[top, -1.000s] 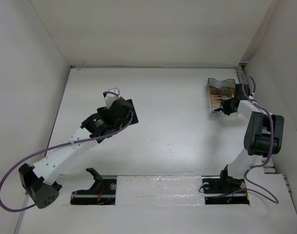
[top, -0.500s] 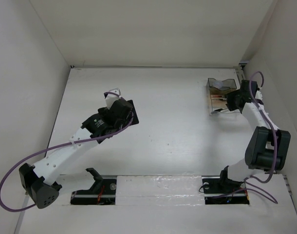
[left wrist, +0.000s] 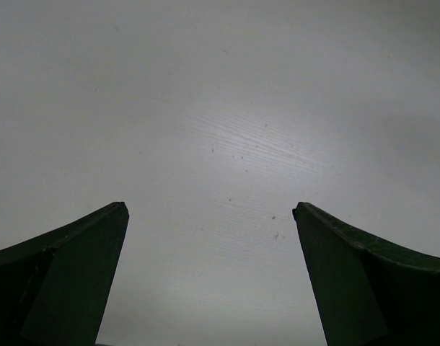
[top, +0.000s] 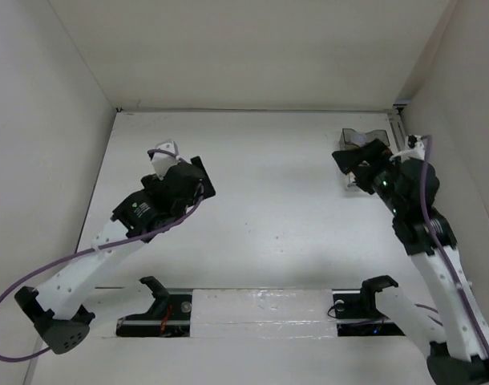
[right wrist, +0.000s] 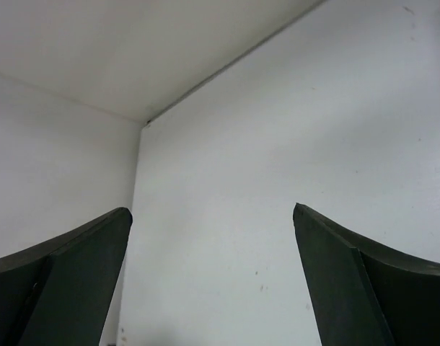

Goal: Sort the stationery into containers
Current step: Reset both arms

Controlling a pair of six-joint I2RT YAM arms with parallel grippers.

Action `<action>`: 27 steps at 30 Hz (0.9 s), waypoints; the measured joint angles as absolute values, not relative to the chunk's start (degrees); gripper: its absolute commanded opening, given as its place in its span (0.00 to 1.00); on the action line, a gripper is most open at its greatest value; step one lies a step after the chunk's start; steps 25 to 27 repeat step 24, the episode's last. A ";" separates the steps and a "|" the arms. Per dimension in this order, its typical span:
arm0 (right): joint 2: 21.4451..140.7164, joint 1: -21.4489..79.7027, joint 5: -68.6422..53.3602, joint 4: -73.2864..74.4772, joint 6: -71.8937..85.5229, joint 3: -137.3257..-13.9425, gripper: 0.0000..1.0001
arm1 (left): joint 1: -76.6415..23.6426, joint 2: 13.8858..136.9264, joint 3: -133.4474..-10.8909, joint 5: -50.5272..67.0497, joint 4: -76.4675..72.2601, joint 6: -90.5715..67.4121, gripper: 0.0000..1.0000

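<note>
The smoky-brown container (top: 365,136) stands at the back right of the table, its near part hidden behind my right gripper (top: 350,160). No stationery shows in any view. The right gripper hangs open just in front of the container. In the right wrist view, the right gripper (right wrist: 213,209) has only bare table and the far left corner between its dark fingers (right wrist: 350,281). My left gripper (top: 198,178) hovers open over the left middle of the table. In the left wrist view, the left gripper (left wrist: 209,209) frames nothing but white tabletop.
White walls close the table in on the left (top: 44,160), back (top: 252,56) and right (top: 461,136). Both arm bases sit in a slot along the near edge (top: 260,309). Purple cables (top: 20,297) loop off each arm.
The right gripper has pulled back and up from the container, swung to face left, and its jaws have opened wide. The left arm has shifted slightly left and back.
</note>
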State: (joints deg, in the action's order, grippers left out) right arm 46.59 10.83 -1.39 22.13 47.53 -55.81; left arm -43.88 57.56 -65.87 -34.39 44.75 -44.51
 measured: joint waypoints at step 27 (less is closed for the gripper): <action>17.19 24.12 5.72 55.53 30.70 -72.42 1.00 | -43.86 25.12 -60.34 -45.87 45.78 -46.19 1.00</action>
